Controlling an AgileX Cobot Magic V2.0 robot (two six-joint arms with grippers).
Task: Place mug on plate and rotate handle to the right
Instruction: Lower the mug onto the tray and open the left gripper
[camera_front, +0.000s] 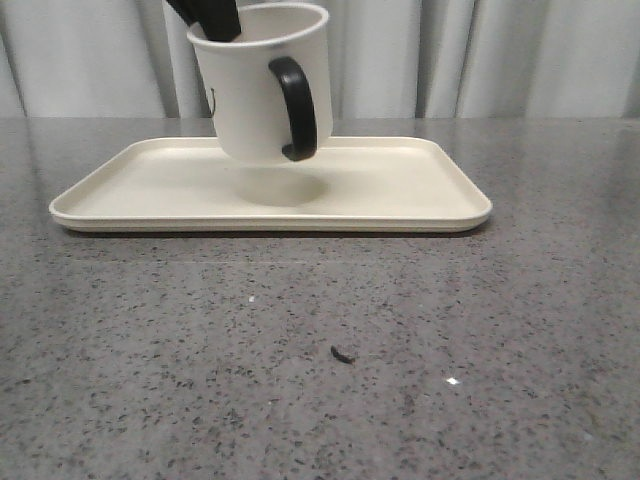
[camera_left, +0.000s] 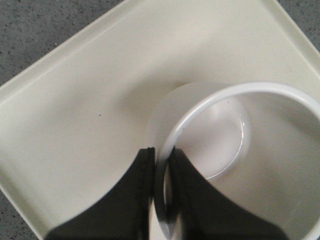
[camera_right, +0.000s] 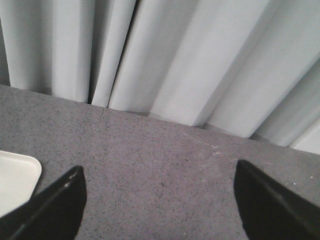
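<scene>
The cream mug hangs tilted just above the middle of the cream plate, its shadow on the plate below it. Its black handle faces the camera, slightly right. My left gripper is shut on the mug's rim at its left side, one finger inside and one outside, as the left wrist view shows: gripper, mug rim, plate. My right gripper is open and empty over bare table; a corner of the plate shows beside it.
The grey speckled table stretches in front of the plate, with a small dark speck on it. A pale curtain hangs behind the table.
</scene>
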